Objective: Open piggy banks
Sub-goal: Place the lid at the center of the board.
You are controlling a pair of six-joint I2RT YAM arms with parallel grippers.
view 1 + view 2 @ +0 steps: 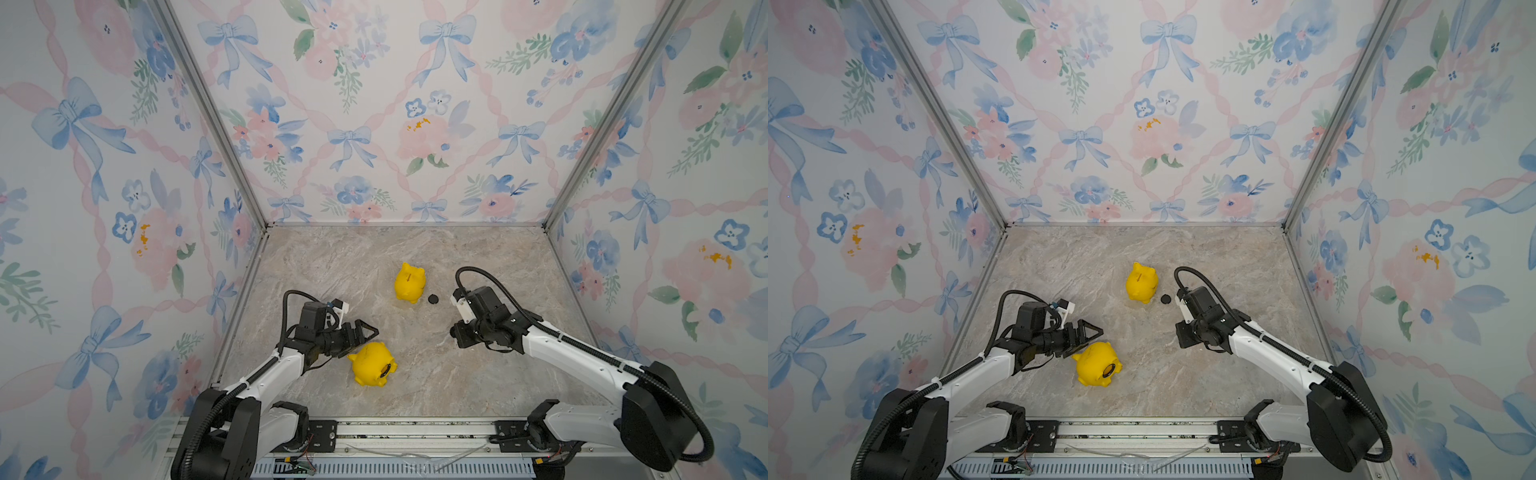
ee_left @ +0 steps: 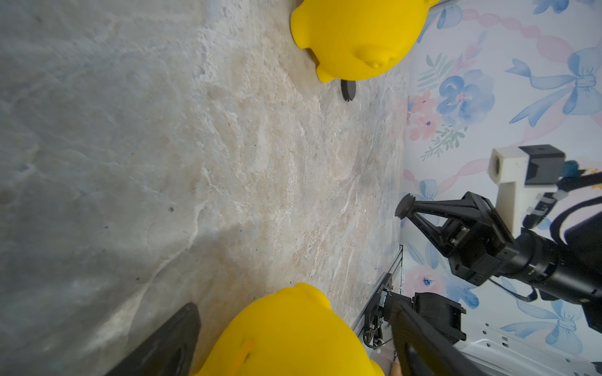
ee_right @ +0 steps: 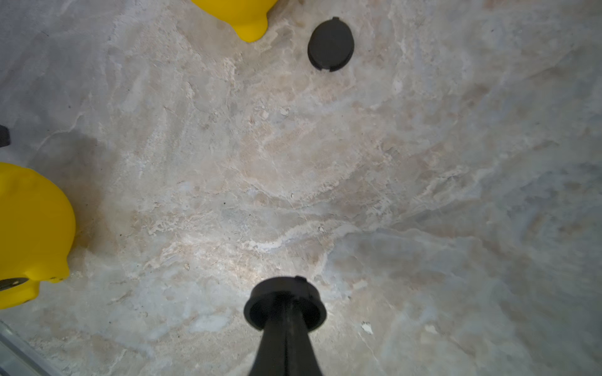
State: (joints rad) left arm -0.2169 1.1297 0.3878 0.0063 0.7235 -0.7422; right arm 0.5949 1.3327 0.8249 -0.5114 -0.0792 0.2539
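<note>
Two yellow piggy banks are on the marble table. One (image 1: 409, 282) stands upright at the far middle, with a loose black plug (image 1: 433, 299) just right of it. The other piggy bank (image 1: 372, 364) lies on its side nearer the front, its round belly hole (image 1: 1109, 369) showing dark. My left gripper (image 2: 293, 309), rolled sideways, has its wide-set fingers (image 2: 169, 341) at the far side of this pig's body. My right gripper (image 3: 285, 312) hangs right of centre, above the table and shut on a second black plug (image 3: 285, 301).
Floral walls close in the table (image 1: 332, 257) on the left, back and right. A metal rail (image 1: 415, 428) with both arm bases runs along the front edge. The right arm's wrist is just right of the loose plug.
</note>
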